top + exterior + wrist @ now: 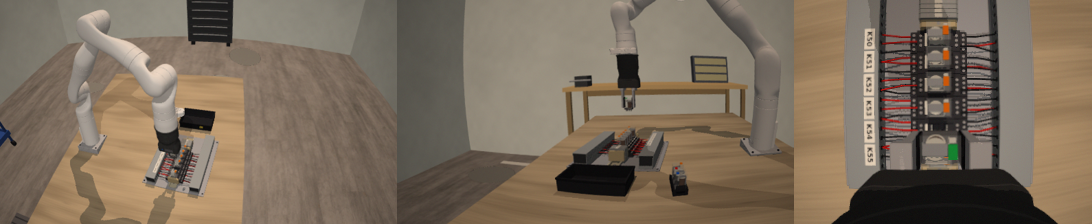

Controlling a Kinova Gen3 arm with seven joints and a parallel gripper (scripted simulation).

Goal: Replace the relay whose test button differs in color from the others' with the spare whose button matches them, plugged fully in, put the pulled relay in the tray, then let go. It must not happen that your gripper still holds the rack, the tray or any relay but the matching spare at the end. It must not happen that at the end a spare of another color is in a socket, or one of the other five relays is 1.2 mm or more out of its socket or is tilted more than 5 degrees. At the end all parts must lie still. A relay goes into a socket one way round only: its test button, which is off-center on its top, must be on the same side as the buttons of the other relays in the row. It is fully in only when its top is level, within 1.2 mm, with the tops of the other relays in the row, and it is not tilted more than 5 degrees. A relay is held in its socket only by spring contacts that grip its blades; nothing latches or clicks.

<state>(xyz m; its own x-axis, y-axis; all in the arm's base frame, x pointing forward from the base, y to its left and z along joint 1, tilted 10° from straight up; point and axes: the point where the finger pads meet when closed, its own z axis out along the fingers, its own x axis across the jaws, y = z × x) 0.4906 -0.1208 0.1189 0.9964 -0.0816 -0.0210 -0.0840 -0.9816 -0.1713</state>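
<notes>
My gripper (629,103) (940,144) is shut on a relay with a green test button (952,152) (629,104). It holds the relay well above the relay panel (207,154) (593,150) (857,3). Below it a row of relays with orange buttons (938,83) (182,154) (626,135) sits in the panel's sockets. The socket under the held relay is hidden in the wrist view. A black tray (198,119) (595,179) lies beside the panel. A small black stand with spare relays (678,178) stands next to the tray; one button on it looks orange and one blue.
A beige block (617,153) (172,180) sits at one end of the relay row. Grey ducts (652,151) flank the row, with red wires between. The arm's base (92,143) (760,148) is bolted to the table. A second table (654,88) stands behind.
</notes>
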